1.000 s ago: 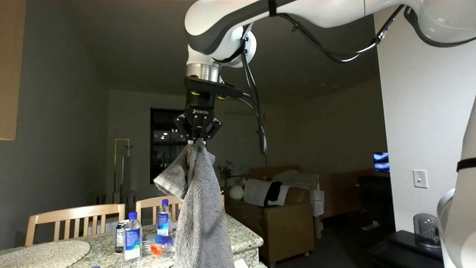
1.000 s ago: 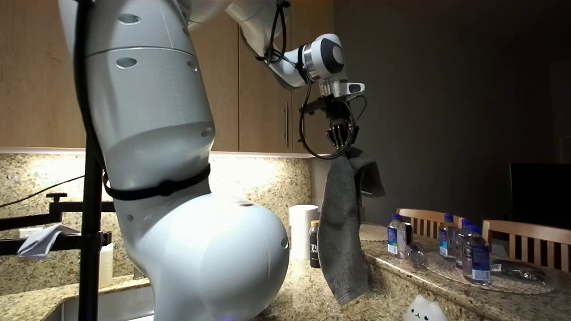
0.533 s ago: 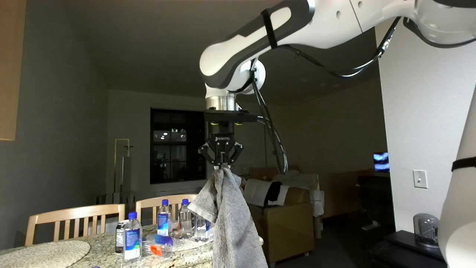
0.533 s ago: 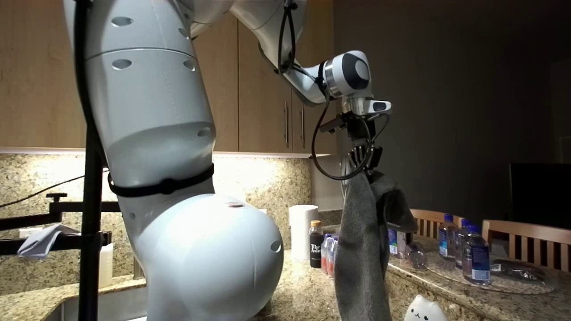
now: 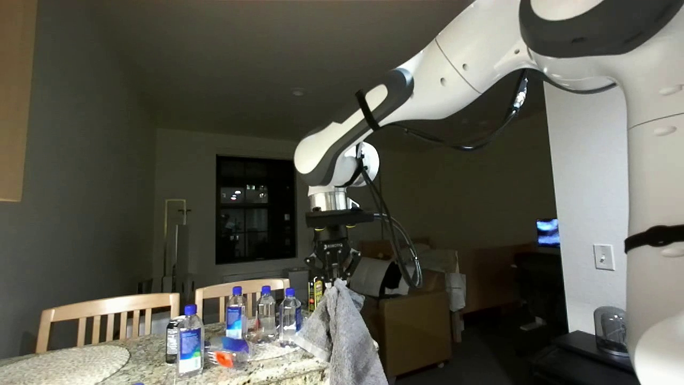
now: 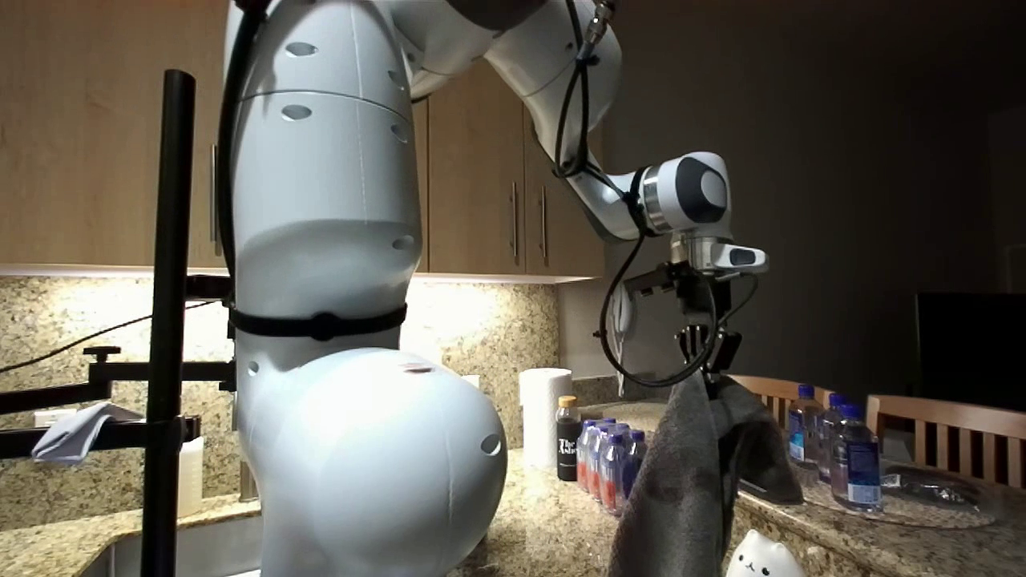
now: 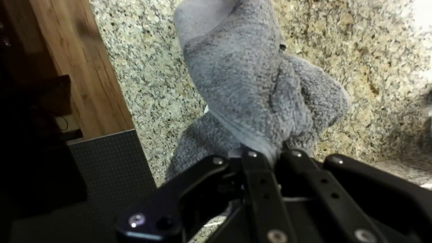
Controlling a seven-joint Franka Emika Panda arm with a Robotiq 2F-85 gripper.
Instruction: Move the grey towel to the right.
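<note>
A: How is the robot arm [image 6: 325, 176] surfaced?

B: In smooth white shells, rounded at the joints; its upper reach is cut off in both exterior views.

A: And the counter [image 6: 553, 529]?

B: It is faced in speckled granite and, in an exterior view, hidden in part behind the arm.

A: Where is the grey towel [image 5: 350, 342] to be found?

B: It is hung in the air from the gripper [image 7: 274, 156], with granite seen behind it in the wrist view. Nubby pile, limp folds and a flatter woven band are shown. The lower end is cut off in both exterior views, so whether anything is touched by it there cannot be told.

A: How is the gripper set?

B: Its black fingers [image 7: 258, 172] are drawn almost fully together, and a gathered pinch of the towel is held between them.

A: What is placed beyond?

B: In an exterior view, an upright white paper roll [image 6: 546, 417] is set near a dark bottle [image 6: 567, 441]. Water bottles [image 5: 191, 342] of clear plastic are topped with blue caps. A white cat-faced figure [image 6: 761, 558] is cut off at the lower edge.

A: Can any writing be read?

B: ROBOTIQ is made out on the gripper; "The" is read in white on the dark bottle, the line below being blurred. The print on the water bottles' blue labels is too small.
</note>
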